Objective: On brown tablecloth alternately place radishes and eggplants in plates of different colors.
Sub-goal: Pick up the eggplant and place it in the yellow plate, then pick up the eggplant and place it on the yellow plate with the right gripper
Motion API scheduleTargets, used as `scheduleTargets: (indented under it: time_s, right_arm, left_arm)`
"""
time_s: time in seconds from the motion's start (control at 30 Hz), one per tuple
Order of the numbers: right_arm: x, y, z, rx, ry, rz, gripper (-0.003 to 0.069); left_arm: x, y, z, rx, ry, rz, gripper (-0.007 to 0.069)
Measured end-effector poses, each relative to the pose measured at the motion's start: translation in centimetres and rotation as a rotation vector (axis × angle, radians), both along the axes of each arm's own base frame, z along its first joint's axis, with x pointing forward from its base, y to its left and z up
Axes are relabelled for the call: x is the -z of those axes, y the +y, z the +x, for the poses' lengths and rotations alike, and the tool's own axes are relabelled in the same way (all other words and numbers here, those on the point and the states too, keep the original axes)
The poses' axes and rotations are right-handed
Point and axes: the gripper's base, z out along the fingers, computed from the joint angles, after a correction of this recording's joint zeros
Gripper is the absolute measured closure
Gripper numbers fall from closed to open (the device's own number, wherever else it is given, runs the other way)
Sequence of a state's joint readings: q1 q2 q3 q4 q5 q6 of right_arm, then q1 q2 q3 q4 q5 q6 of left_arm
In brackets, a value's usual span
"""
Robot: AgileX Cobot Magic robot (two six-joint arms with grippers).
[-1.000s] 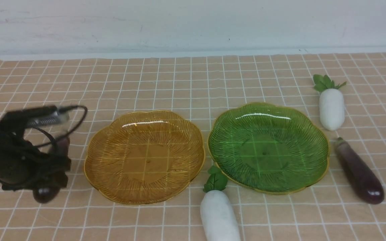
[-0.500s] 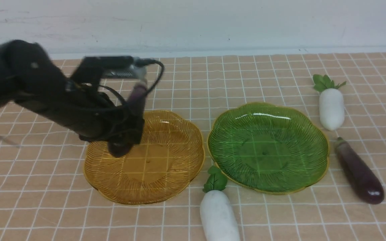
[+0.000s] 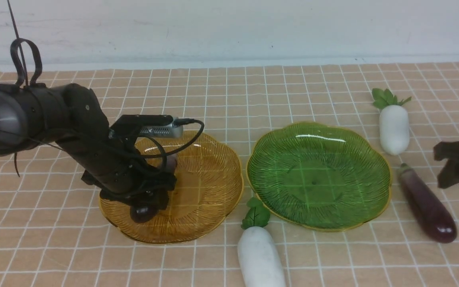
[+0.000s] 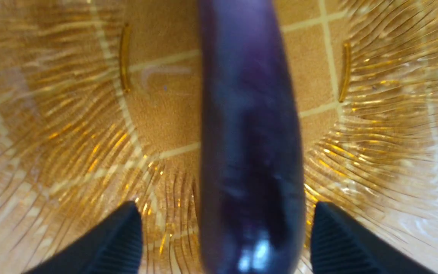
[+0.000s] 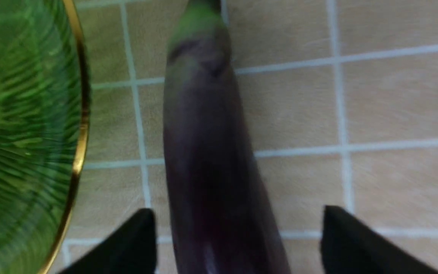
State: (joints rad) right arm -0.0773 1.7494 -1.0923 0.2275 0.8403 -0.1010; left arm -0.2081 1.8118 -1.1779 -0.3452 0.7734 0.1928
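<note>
Both gaping, empty: left tool (image 4: pixel 222 211) straddles eggplant (image 4: pixel 249 125) in amber plate (image 4: pixel 51 125), right tool (image 5: pixel 238 215) straddles other eggplant (image 5: pixel 203 133) beside green plate (image 5: pixel 21 114).

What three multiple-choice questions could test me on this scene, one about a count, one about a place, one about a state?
1. White oblong toy radishes with green leafy tops lying on the brown checked tablecloth: A one; B two; C three.
2. The glossy dark purple toy eggplant at the left gripper is over: A the translucent amber ribbed plate; B bare tablecloth; C a radish.
3. The right gripper has its jaws: A shut on a radish; B open; C shut on the plate.
Answers: 1 B, both show in the front view. 2 A, amber ribs surround it. 3 B, gaps show beside the second purple eggplant between them.
</note>
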Motion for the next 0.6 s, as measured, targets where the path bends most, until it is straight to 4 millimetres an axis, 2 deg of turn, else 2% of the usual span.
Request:
scheduleTargets:
  time_s: [0.1, 0.17, 0.2, 0.23, 0.3, 0.33, 0.4, 0.43, 0.47, 0.53, 0.57, 0.6]
  right_arm:
    - [1.7, 0.7, 0.5, -0.037, 0.029, -0.019, 0.0081]
    - [3.1, 1.3, 0.7, -0.093, 0.065, -0.061, 0.0039]
    - [3.7, 1.4, 0.7, -0.106, 0.084, -0.079, 0.0055]
    - [3.8, 1.5, 0.7, -0.104, 0.099, -0.092, 0.0102]
    - [3.5, 1.3, 0.6, -0.077, 0.131, -0.112, 0.0309]
    - [3.1, 1.2, 0.6, -0.071, 0.145, -0.119, 0.0302]
    - [1.9, 1.1, 0.5, -0.057, 0.159, -0.122, 0.0295]
    - [0.7, 0.9, 0.5, -0.039, 0.143, -0.124, 0.0295]
    - [-0.1, 0.8, 0.5, -0.027, 0.131, -0.124, 0.0295]
    - [-3.8, 1.0, 0.4, 0.047, 0.036, -0.095, 0.0295]
    - [-5.6, 1.4, 0.2, 0.069, -0.016, -0.064, 0.0295]
    - [-7.7, 2.7, -0.2, 0.063, -0.086, -0.013, 0.0295]
  left_arm:
    - [-0.7, -0.1, 0.3, 0.014, -0.001, 0.001, 0.0067]
    - [-1.7, -0.1, 0.5, 0.045, 0.015, 0.012, 0.0075]
    - [-2.5, -0.1, 0.7, 0.069, 0.027, 0.025, 0.0105]
    - [-3.4, -0.1, 0.7, 0.089, 0.034, 0.038, 0.0142]
    - [-6.1, 0.2, 0.5, 0.126, 0.030, 0.071, 0.0282]
    - [-7.3, 0.3, 0.3, 0.136, 0.016, 0.083, 0.0374]
    - [-9.7, 0.8, -0.8, 0.145, -0.037, 0.105, 0.0533]
    - [-11.0, 1.2, -1.6, 0.151, -0.067, 0.128, 0.0584]
    - [-11.6, 1.5, -2.1, 0.154, -0.083, 0.147, 0.0603]
    - [-13.0, 2.2, -3.7, 0.152, -0.112, 0.187, 0.0620]
    - [-13.6, 2.7, -4.9, 0.142, -0.132, 0.207, 0.0625]
    - [-14.0, 3.0, -5.8, 0.127, -0.142, 0.222, 0.0628]
